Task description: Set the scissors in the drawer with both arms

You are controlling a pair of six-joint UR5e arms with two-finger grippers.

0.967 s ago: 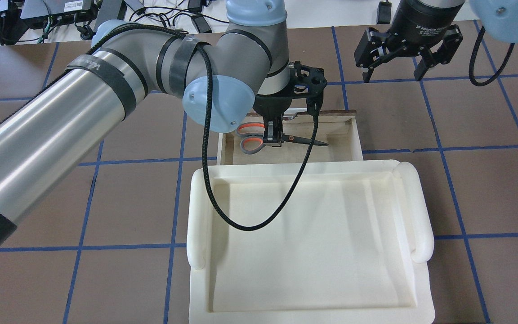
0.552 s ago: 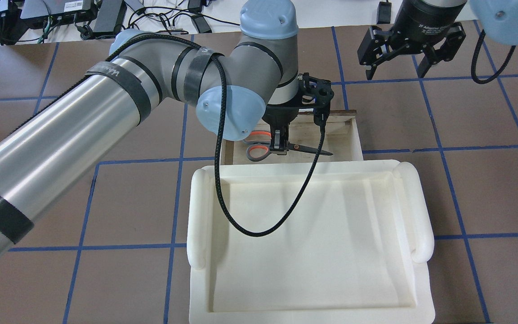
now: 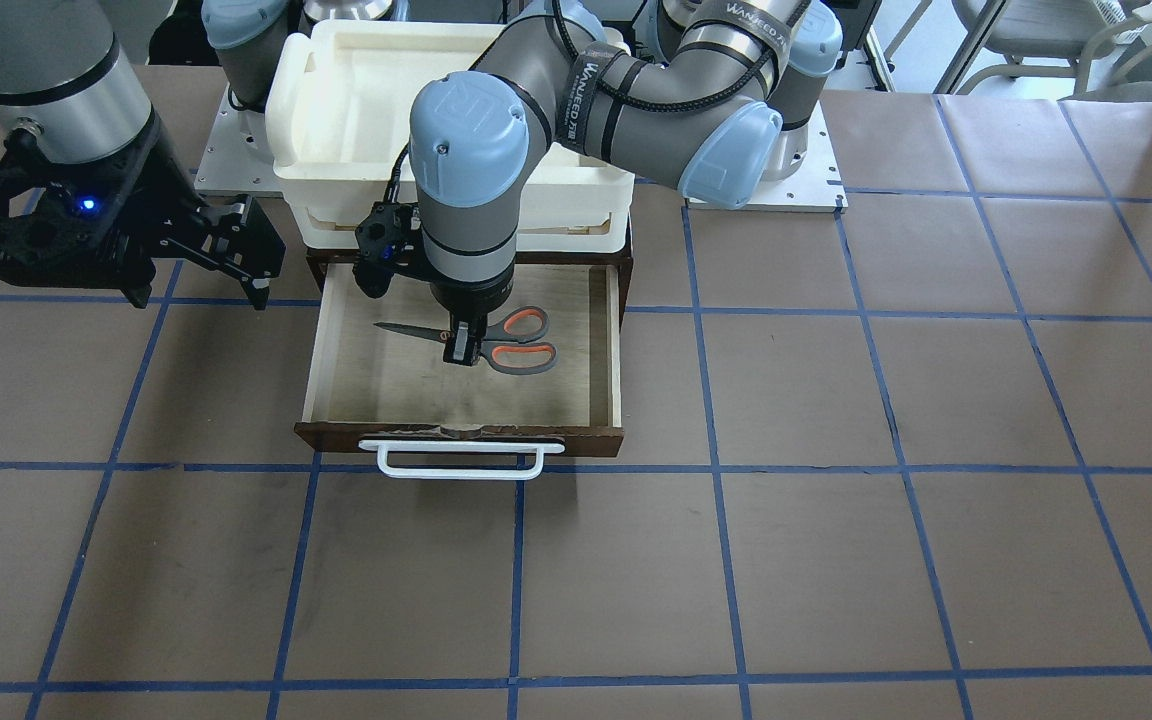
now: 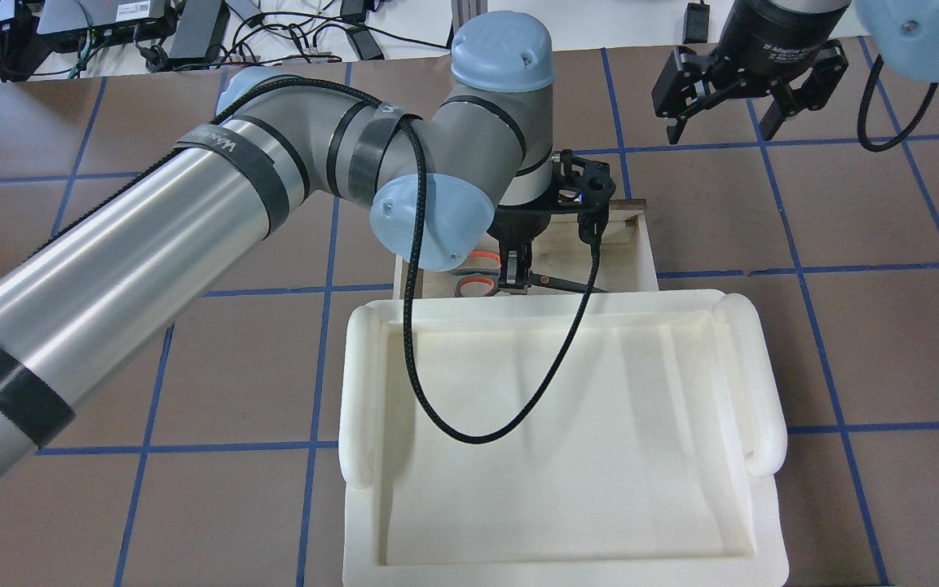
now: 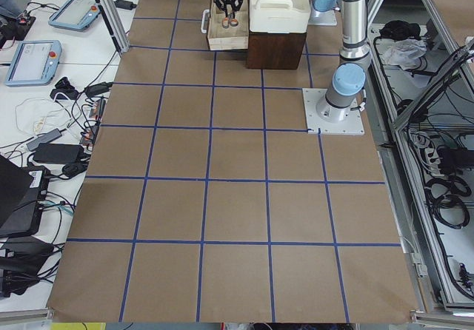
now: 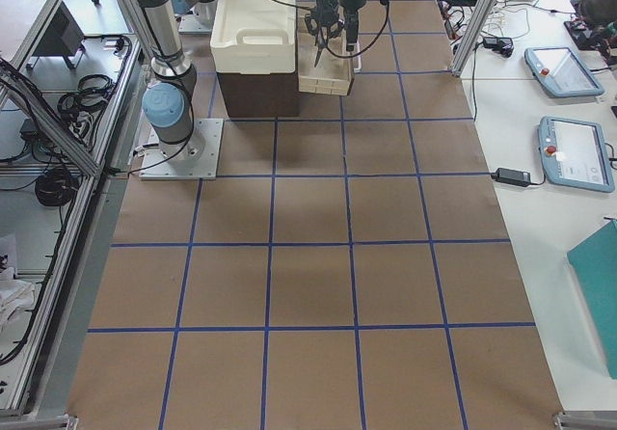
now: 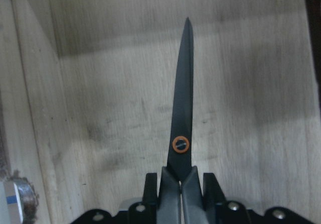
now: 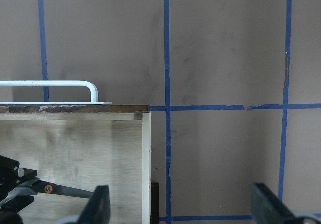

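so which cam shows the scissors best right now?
Exterior front-facing: the whole scissors show, blades to orange-lined handles, held by the left claw inside the drawer. Overhead: the left arm hides part of the handles. Left wrist: blade and pivot only. Right wrist: a blade sliver. Side views: too small.

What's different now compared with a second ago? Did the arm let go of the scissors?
No. The left gripper, still shut on the scissors, carried them a little down and sideways, as the overhead view shows. Its arm swung along with it. The right gripper edged slightly farther off, still open. Drawer and tray have not moved.
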